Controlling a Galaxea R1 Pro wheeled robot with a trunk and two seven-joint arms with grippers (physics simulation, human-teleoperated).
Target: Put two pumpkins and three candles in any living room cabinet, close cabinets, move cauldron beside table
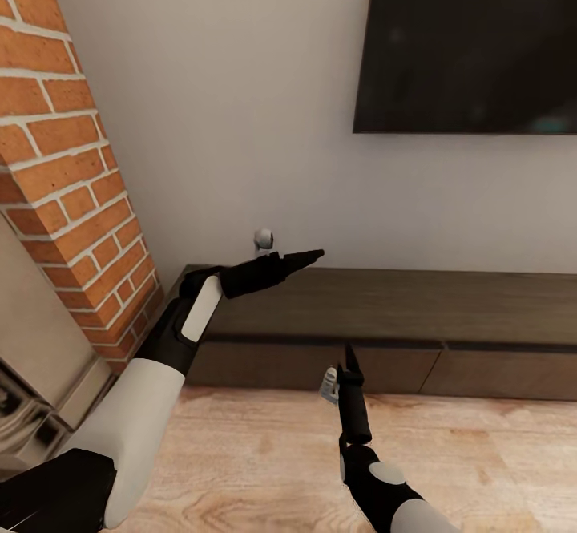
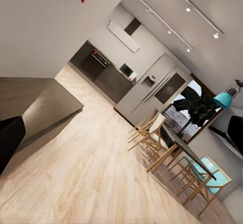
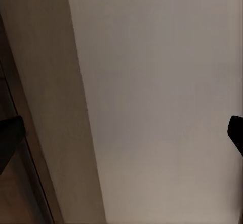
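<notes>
The cabinet (image 1: 385, 304) is a long low dark-brown unit against the pale wall, and its drawer fronts look closed. My left gripper (image 1: 308, 257) hovers over the cabinet's left end, pointing right along its top. In the left wrist view its fingertips (image 2: 10, 138) sit far apart, so it is open and empty, with the cabinet (image 2: 35, 102) beside it. My right gripper (image 1: 350, 357) points up in front of the cabinet front, open and empty, with its fingertips (image 3: 7, 133) wide apart. The pumpkins, candles, cauldron and table are out of view.
A dark TV (image 1: 469, 44) hangs on the wall above the cabinet. A red brick column (image 1: 64, 172) stands at the left. Pale wood floor (image 1: 264, 453) lies in front. The left wrist view looks across to a dining table with chairs (image 2: 167, 148) and a kitchen (image 2: 101, 67).
</notes>
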